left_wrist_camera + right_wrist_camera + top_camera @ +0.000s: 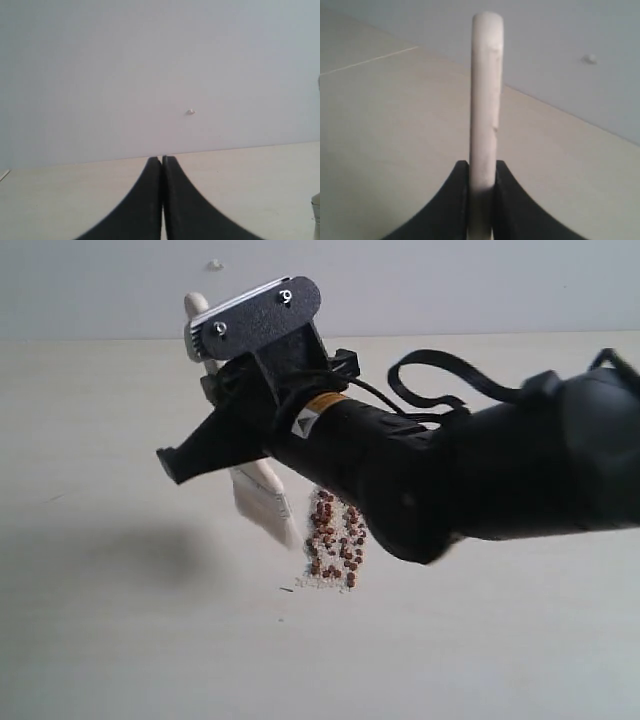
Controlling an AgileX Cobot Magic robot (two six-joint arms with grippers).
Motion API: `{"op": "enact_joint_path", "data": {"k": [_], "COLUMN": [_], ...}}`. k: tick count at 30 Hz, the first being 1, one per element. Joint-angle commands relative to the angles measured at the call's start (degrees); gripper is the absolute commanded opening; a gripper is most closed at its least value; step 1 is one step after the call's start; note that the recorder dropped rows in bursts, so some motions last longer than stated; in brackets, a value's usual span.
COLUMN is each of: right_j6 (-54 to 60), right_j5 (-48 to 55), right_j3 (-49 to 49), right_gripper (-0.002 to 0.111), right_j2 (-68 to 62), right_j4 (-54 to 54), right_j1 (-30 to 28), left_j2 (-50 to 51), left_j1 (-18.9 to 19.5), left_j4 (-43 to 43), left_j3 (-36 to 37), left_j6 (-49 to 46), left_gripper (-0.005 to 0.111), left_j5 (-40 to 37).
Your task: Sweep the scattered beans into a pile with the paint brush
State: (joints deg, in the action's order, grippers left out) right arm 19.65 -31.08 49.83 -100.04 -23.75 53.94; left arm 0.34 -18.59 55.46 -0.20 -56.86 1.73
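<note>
Because the paint brush [262, 498] is light, with a stiff wooden handle and soft off-white bristles that should splay under pressure, I judge it best held on the handle, well above the ferrule. It should be pressed down only gently, so the tips drag rather than flick. The beans [335, 538] look tiny, hard and round, so a fast push would likely send them rolling.

They lie on the pale surface [120, 640] in a fairly tight patch just toward 6 o'clock from the middle of the exterior view. Whitish crumbs [320, 582] line the patch's 6 o'clock edge. The bristles hang just beside the patch at its 9 o'clock, though I cannot tell whether they touch the surface. The handle slants up toward 11 o'clock.

The right wrist view shows what the exterior view hides behind the arm. There the right pincer [481, 169] is clamped narrowly on the handle, which is seen edge-on between the jaws. That view shows no beans or bristles, which only the exterior view gives. The left pincer [162, 161] appears only in its own wrist view, fully closed, empty and facing a bare wall.
</note>
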Motion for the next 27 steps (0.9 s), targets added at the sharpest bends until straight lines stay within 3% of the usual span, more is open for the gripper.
{"op": "enact_joint_path", "data": {"k": [1, 5, 10, 12, 14, 18, 27], "right_j6": [-8.68, -11.7, -31.3, -38.92, -40.98, -45.2, -39.58], "right_j5": [-0.15, -8.26, -24.88, -28.41, -29.7, -38.88, -37.17], "right_j3": [-7.66, -18.87, -24.91, -24.91, -24.91, -24.91, -24.8], "right_gripper": [0.0, 0.0, 0.0, 0.0, 0.0, 0.0, 0.0], "right_j2": [6.62, 9.59, 9.35, 9.15, 7.84, 0.55, -6.69], "right_j4": [21.54, 27.84, 52.25, 58.51, 59.55, 59.18, 48.2], "right_j1": [-0.01, -0.79, -8.9, -14.92, -18.36, -19.03, -19.03], "left_j2": [-0.34, -0.34, -0.34, -0.34, -0.34, -0.34, -0.34], "left_j1": [0.13, 0.13, 0.13, 0.13, 0.13, 0.13, 0.13], "left_j4": [0.32, 0.32, 0.32, 0.32, 0.32, 0.32, 0.32], "left_j3": [0.2, 0.2, 0.2, 0.2, 0.2, 0.2, 0.2], "left_j6": [-0.17, -0.17, -0.13, -0.13, -0.13, -0.13, -0.13], "left_gripper": [0.0, 0.0, 0.0, 0.0, 0.0, 0.0, 0.0], "left_j5": [0.03, 0.03, 0.14, 0.14, 0.14, 0.14, 0.14]}}
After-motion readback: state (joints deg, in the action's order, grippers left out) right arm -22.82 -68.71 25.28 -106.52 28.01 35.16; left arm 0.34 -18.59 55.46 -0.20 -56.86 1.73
